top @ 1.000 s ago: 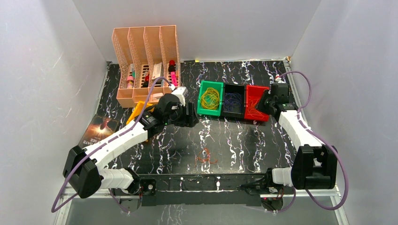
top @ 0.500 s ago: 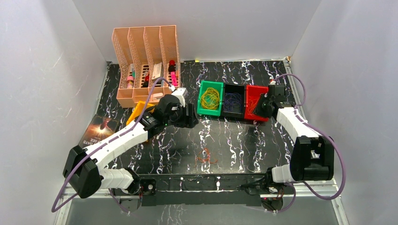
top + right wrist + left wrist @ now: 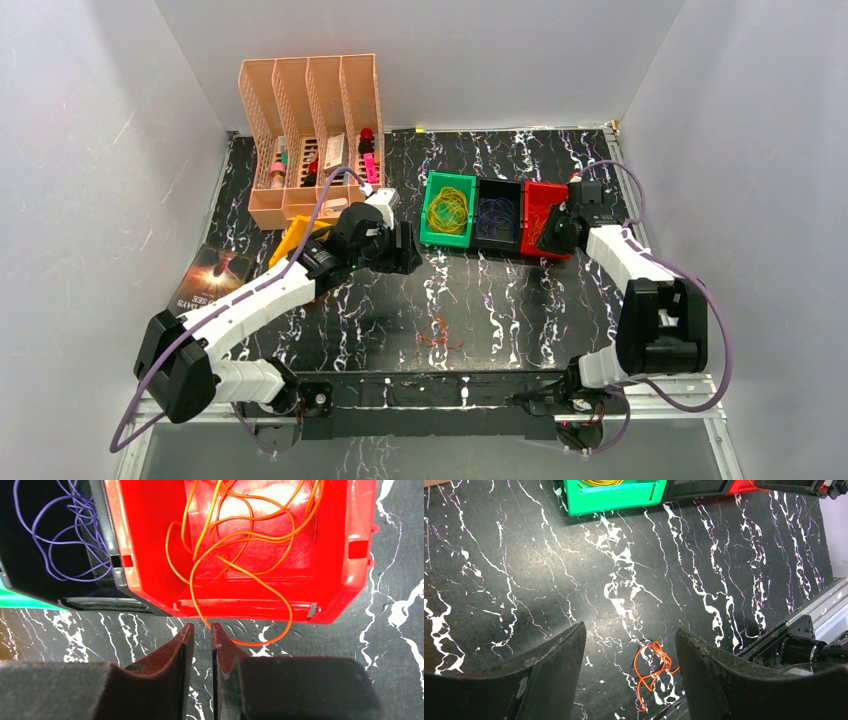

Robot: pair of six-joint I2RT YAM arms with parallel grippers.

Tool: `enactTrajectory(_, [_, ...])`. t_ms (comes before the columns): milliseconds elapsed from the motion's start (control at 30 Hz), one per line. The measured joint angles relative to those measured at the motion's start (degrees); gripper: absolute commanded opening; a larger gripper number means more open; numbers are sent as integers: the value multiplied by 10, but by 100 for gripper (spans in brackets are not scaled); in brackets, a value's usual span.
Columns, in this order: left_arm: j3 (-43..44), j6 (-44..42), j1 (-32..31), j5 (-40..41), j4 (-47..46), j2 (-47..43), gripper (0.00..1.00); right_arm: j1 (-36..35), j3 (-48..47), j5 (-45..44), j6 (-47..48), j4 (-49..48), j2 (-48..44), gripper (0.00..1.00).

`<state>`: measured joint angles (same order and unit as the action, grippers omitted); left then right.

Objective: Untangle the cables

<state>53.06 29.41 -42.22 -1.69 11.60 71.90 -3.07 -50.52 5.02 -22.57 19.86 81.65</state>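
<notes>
While left jaws gape above table (image 3: 524, 555), right jaws hover near orange cable (image 3: 199, 611) beside red bin (image 3: 150, 540).

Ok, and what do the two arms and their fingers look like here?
Both arms match: white shells on the long links, chunky black joint housings, a lilac cord trailing along each. The left arm ends in broad, curved black fingers with scuffed edges. The right arm has fingers likewise dark and matte.

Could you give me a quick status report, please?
Left gripper open, hovering. Right gripper slightly open by orange cable at red bin rim. Loose orange tangle on table. Nothing obstructing.
</notes>
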Motion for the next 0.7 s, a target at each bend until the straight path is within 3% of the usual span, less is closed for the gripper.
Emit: enactTrajectory(700, [0, 2, 0, 2, 0, 0, 65, 0, -16, 14, 6, -4, 30, 31])
